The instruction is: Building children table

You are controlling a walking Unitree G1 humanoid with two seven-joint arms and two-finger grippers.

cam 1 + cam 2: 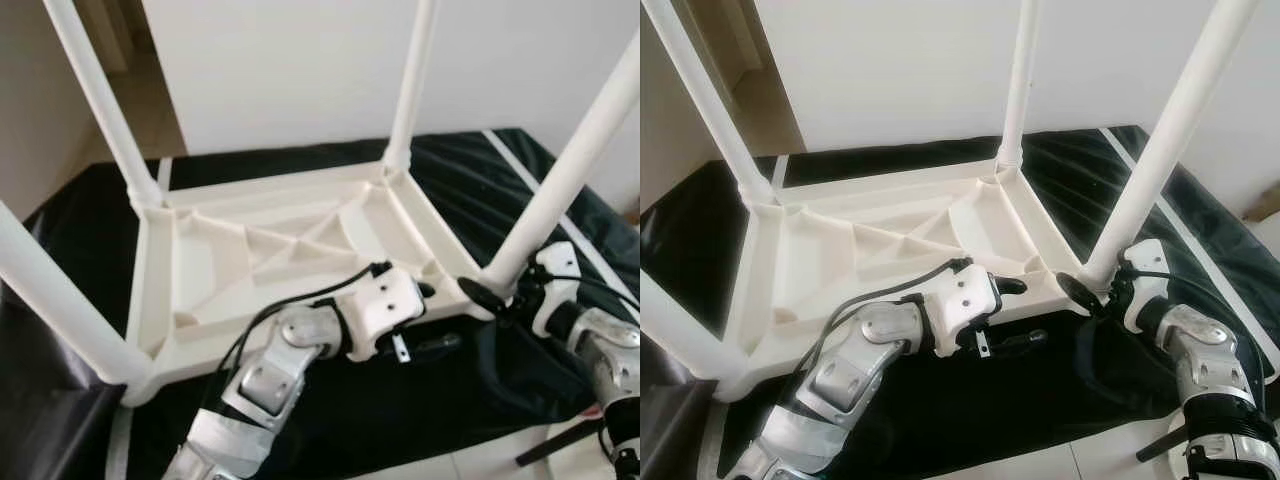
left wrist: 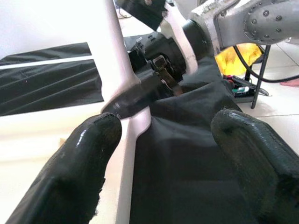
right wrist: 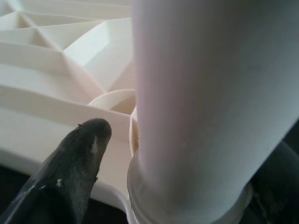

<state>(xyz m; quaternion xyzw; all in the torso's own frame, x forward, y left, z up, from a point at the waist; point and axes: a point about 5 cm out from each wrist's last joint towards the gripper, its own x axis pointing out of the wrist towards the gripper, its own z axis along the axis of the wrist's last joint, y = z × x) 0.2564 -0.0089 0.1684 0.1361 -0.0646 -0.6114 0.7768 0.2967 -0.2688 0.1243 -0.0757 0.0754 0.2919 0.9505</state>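
Observation:
A white plastic children's table (image 1: 155, 300) lies upside down on a black cloth, its ribbed underside facing up. Its legs stand upright from the corners. My right gripper (image 1: 503, 293) is open around the base of the near right leg (image 1: 570, 170). In the right wrist view that leg (image 3: 210, 93) sits between a black finger (image 3: 70, 163) and a dark pad. My left gripper (image 1: 432, 316) is open at the table's near edge, just left of that leg. Its fingers (image 2: 79, 163) are wide apart, with black cloth and the table's white edge between them.
The black cloth (image 1: 500, 190) covers the low surface under the table and hangs over its near edge. A white wall (image 1: 300, 70) rises behind, with a tan floor (image 1: 150, 110) at the far left. A yellow object (image 2: 238, 53) and cables lie on the pale floor to the right.

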